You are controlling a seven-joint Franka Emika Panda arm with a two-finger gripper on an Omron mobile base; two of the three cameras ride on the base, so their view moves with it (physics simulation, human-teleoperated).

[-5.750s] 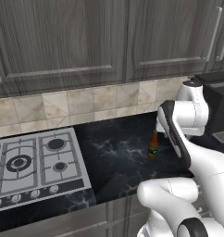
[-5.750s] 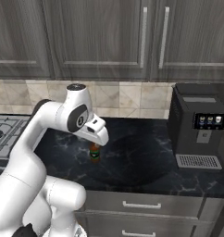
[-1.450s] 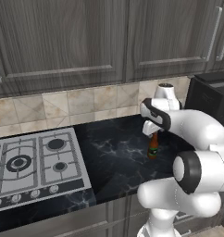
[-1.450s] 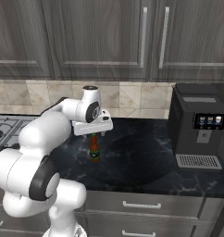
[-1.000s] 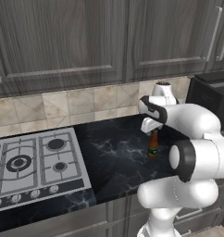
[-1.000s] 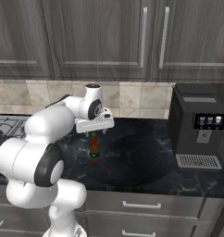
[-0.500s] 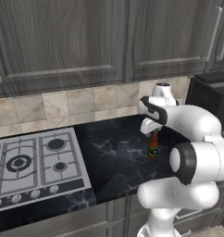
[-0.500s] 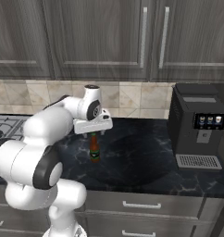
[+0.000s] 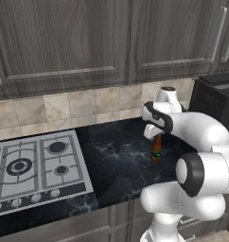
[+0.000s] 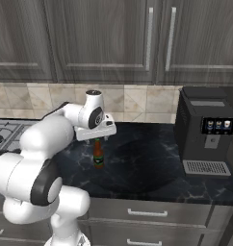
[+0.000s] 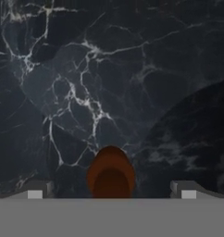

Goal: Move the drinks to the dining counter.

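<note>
One drink, a small brown bottle (image 9: pixel 156 151) with an orange-brown neck, stands upright on the black marble wall counter (image 9: pixel 121 160). It also shows in the right base view as the bottle (image 10: pixel 97 155). My gripper (image 10: pixel 98 140) hangs straight above it, pointing down, jaws open. In the hand view the bottle's top (image 11: pixel 110 173) sits between the two open fingertips (image 11: pixel 36 190), touching neither. My gripper (image 9: pixel 154 136) is just over the neck. The dining counter is out of view.
A gas stove (image 9: pixel 31 165) lies to the left on the same counter. A black coffee machine (image 10: pixel 205 132) stands at the right. The tiled backsplash (image 9: pixel 88 106) and dark upper cabinets (image 10: pixel 113 38) close the back.
The arm has swung its hand over the bottle and turned it downward. Over the last second the hand has sunk slightly toward the neck. The bottle has not moved.
</note>
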